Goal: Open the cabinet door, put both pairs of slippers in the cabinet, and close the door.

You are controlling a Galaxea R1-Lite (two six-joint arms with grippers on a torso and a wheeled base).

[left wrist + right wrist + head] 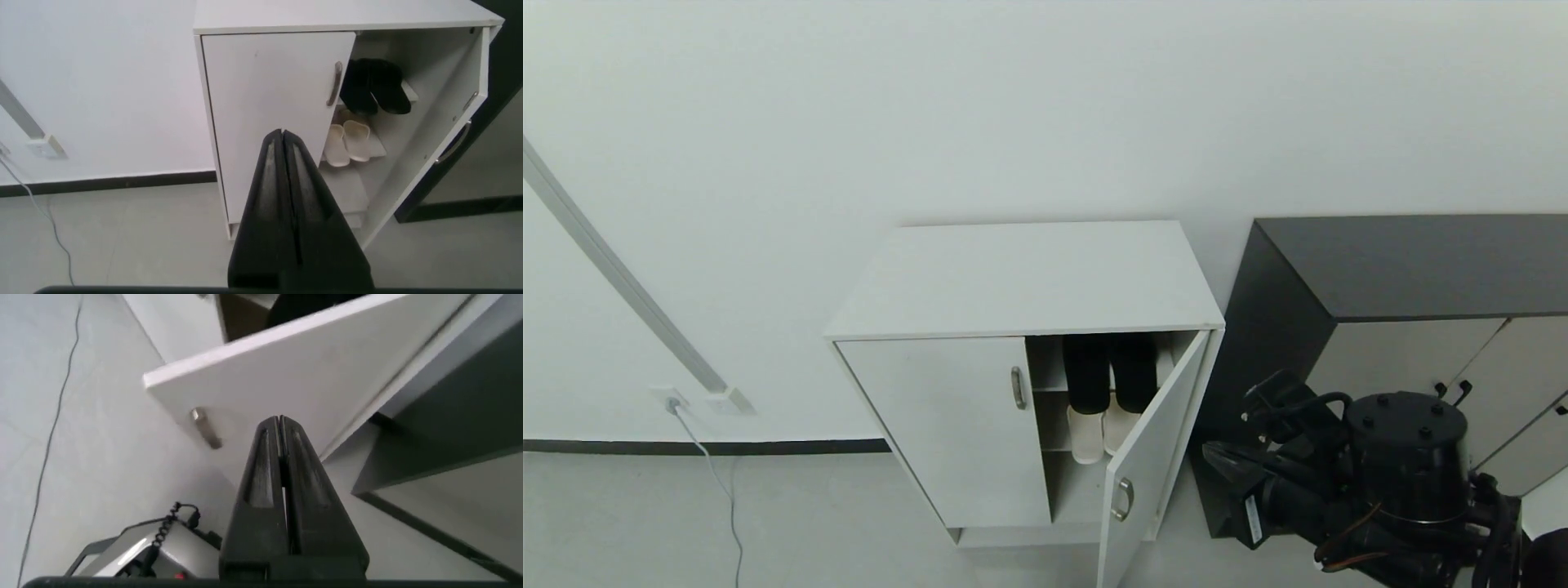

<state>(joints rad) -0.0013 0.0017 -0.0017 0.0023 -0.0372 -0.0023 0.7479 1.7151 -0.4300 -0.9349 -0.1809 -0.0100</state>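
1. Currently, I see a white laminate two-door cabinet (1029, 278) standing against a pale wall. Its left door (939, 425) is shut, and its right door (1156, 441) hangs partly open, swung out toward me.
2. Both pairs sit inside the right-hand compartment. The black slippers (1109, 371) are on the upper shelf, and the white slippers (1103, 429) are on the shelf just below.
3. My left gripper (283, 139) is clenched on nothing, its black fingers pressed flat together. It hangs well back from the cabinet, facing its front.
4. My right gripper (280, 425) is likewise clenched and empty. It sits near the outer face of the open door, beside the curved metal handle (206, 429). I cannot tell whether it touches the panel.
5. I judge the loading finished, so the step in hand is closing the door.
6. The next move calls for a steady push on the door's outer face near its free edge until it sits flush.
7. The white pair seems to reach the shelf's front edge and might catch the door. The dark grey cabinet (1380, 261) just beside leaves my right arm little room.
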